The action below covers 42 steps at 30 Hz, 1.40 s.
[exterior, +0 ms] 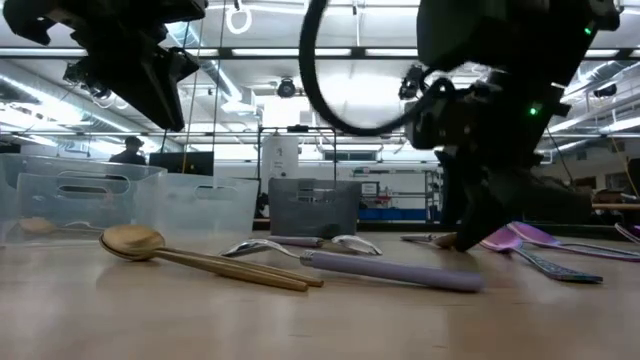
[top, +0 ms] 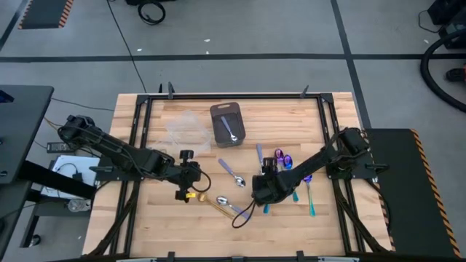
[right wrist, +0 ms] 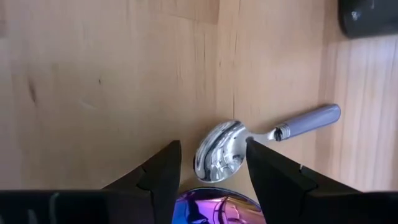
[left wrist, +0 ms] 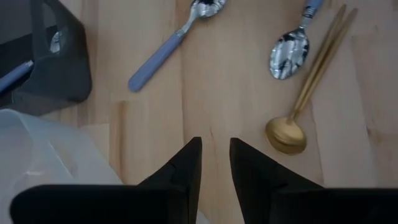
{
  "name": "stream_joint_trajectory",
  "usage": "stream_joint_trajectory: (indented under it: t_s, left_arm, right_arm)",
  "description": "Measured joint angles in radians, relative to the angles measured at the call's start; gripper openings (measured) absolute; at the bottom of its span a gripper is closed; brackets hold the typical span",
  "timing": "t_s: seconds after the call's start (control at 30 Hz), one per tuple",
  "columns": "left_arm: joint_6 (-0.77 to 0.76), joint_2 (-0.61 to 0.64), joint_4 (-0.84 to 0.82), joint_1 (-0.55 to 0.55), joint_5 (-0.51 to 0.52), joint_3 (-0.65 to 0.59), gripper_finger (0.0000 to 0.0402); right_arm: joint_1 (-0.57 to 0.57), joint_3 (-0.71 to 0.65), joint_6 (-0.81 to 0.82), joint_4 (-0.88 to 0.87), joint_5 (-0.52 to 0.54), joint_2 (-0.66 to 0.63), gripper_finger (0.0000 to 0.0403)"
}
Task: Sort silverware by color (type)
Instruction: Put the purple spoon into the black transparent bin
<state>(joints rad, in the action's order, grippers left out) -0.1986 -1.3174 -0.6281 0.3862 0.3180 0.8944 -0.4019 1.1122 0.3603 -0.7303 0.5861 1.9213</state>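
Gold spoon [exterior: 135, 242] lies nearest, on the desk [top: 153, 229] below the left gripper [left wrist: 215, 163].
Left fingers [left wrist: 186, 163] narrow, holding nothing; right gripper [right wrist: 211, 163] has fingers [right wrist: 163, 168] spread over a silver spoon [right wrist: 219, 152], purple spoon [right wrist: 214, 208] under them; another spoon sits in the far grey tray [top: 227, 122].

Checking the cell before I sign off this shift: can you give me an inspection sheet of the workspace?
Surface: wooden table, bare between items.
Job's things: gold spoon and silver spoons loose mid-table; one spoon in the dark tray.
Clutter: clear tubs beside the tray.
Grippers: left pincer slightly parted, empty; right pincer open over a silver spoon and an iridescent spoon.
Cables: black loop by the right arm.
Surroundings: person far behind.
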Motion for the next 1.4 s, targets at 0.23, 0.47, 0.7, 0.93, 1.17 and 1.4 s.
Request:
stream_joint_trajectory:
  t_s: [0.23,0.47,0.7,0.93,1.17,1.4]
  left_arm:
    - [-0.032,0.0,-0.016,0.007,-0.008,0.0,0.0091]
    - [-0.171,0.0,-0.067,0.098,-0.128,0.0,0.0091]
    - [-0.239,0.0,-0.059,0.234,-0.123,0.0,0.0091]
    - [-0.289,0.0,-0.019,0.305,-0.001,0.0,0.0091]
    - [-0.29,0.0,-0.005,0.337,0.066,0.0,0.0091]
    - [-0.288,0.0,0.041,0.337,0.113,0.0,0.0091]
  right_arm:
    - [0.003,0.004,0.004,-0.006,0.018,0.018,0.0191]
    - [0.002,0.002,0.006,-0.01,-0.005,0.02,0.0141]
    - [0.004,0.0,0.004,-0.034,-0.026,0.023,0.0054]
    - [0.005,-0.002,0.002,-0.073,0.014,0.024,0.0012]
    - [0.005,-0.002,0.003,-0.113,0.035,0.024,0.0013]
    - [0.005,0.045,0.003,-0.224,0.121,0.024,0.0012]
